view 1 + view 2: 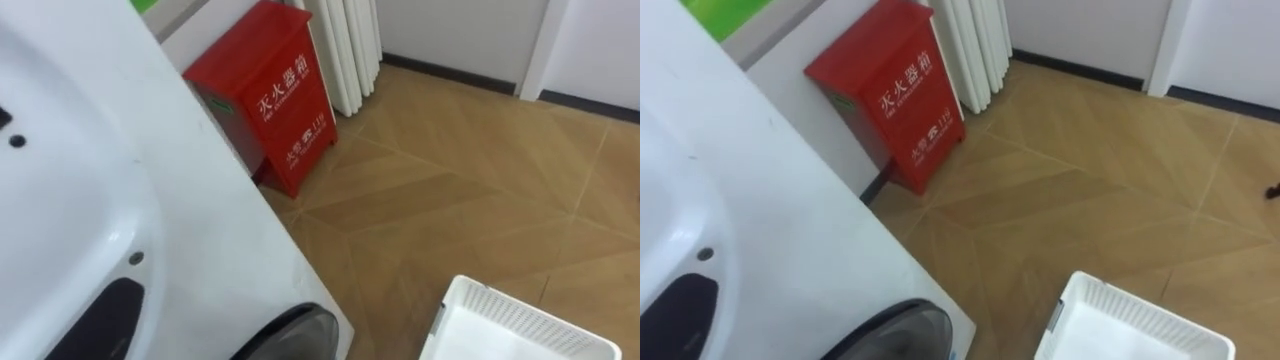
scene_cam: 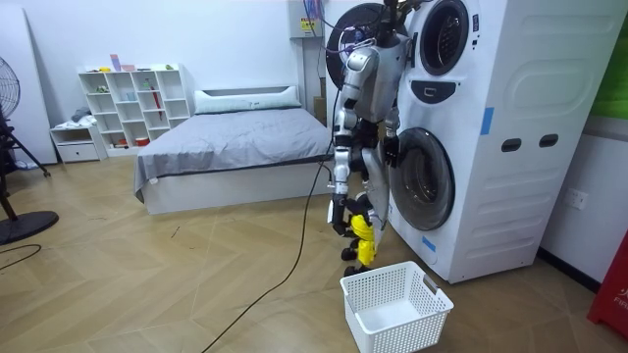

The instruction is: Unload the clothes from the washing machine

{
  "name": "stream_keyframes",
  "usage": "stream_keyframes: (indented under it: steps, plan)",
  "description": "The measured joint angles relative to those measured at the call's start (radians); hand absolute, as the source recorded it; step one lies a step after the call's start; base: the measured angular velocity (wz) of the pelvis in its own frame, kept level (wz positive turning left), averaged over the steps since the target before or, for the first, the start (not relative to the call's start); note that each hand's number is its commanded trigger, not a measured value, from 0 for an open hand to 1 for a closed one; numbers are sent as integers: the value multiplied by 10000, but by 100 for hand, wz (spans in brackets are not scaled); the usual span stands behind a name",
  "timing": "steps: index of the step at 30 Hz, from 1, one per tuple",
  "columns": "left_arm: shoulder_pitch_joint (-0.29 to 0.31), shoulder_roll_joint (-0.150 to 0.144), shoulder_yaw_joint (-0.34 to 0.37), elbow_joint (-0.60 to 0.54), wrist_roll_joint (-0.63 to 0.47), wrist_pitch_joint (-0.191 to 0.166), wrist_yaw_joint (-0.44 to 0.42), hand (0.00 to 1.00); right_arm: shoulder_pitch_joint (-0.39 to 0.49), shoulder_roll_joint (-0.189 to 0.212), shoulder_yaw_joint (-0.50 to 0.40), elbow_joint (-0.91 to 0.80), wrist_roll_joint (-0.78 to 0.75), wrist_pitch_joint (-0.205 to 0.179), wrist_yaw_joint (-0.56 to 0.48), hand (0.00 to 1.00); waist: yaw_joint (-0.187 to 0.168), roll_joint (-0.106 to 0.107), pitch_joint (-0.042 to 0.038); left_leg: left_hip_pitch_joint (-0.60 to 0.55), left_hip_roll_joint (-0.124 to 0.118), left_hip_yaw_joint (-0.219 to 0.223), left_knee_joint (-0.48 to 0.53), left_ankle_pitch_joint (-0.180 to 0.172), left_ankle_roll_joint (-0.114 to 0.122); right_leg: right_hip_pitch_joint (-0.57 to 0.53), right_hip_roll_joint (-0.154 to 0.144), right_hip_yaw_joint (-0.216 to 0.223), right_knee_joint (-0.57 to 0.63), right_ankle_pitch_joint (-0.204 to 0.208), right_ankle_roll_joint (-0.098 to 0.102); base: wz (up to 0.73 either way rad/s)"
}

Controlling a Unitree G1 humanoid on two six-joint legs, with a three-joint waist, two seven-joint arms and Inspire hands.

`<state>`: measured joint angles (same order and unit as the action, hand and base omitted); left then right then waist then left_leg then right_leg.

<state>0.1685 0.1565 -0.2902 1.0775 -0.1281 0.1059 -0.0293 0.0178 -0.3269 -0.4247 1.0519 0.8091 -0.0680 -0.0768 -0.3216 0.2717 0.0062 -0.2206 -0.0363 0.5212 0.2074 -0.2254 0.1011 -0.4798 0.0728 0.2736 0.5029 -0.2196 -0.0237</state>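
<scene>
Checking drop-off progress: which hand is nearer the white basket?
Right. The right hand hangs low, holding a yellow garment close to the white basket; the left hand is higher, by the washer door.

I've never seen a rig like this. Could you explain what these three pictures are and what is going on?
This is a walking humanoid robot with two arms ending in fingered hands. The room view comes from a camera standing across the bedroom. It shows the robot standing at a white washer. A yellow cloth hangs low at its side, apparently held in one hand; I cannot tell which. An empty white basket sits on the floor by its feet. The two eye views come from the camera on its head, looking down. They show the washer's white wall, a corner of the basket and a red box.
</scene>
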Motion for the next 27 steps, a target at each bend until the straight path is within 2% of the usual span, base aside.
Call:
stream_keyframes:
  steps: [3, 4, 5, 6, 7, 11, 22, 27]
  plan:
    - [-12, -68, -31, -1, 6, -12, 26, 0, -155, 27, 33, 0, -163, -48, -80, 100, 1, 93, 28, -17, -16, -13, -3, 0, 0, -23, -24, -16, 49, -34, 1, 0]
    - [-12, -77, -63, -15, 3, -24, 40, 0, -180, 28, 71, 0, -168, -53, -87, 89, 2, 130, 27, -50, -27, -13, -1, 1, 2, -71, -34, -22, 82, -42, 4, 0]
    - [-13, -78, -63, -23, 3, -24, 40, 0, -190, 32, 97, 0, -168, -53, -90, 65, 2, 134, 28, -60, -38, -13, 0, 2, 4, -95, -40, -21, 114, -54, 5, 0]
    - [-20, -84, -67, -31, 5, -24, 42, 0, -280, 39, 99, -1, -188, -53, -97, 15, 4, 137, 26, -67, -69, -22, -1, 5, 9, -104, -62, -19, 187, -98, 3, 0]
    - [-20, -96, -68, -34, 4, -26, 45, 0, -368, 43, 100, 0, -215, -57, -139, 0, 9, 147, 22, -66, -79, -23, 0, 8, 11, -100, -70, -21, 212, -107, 0, 0]
    - [-32, -98, -69, -40, 3, -61, 81, 0, -598, 55, 120, -38, -261, -74, -171, 0, 31, 147, 28, -119, -88, -17, 34, 9, 12, -211, -77, -13, 260, -125, 4, 0]
    - [26, -148, -103, 121, -221, -715, 266, 0, -731, 63, 784, -169, -210, -662, -183, 0, 416, 200, 3, -213, -97, -26, 88, 9, 14, -289, -72, 0, 356, -152, 5, 0]
    - [0, -233, -105, 223, -320, -784, 273, 0, -654, 62, 968, -241, -249, -663, -16, 0, 592, 308, -25, -214, -105, -57, 82, 10, 15, -267, -92, -26, 370, -158, -3, 1]
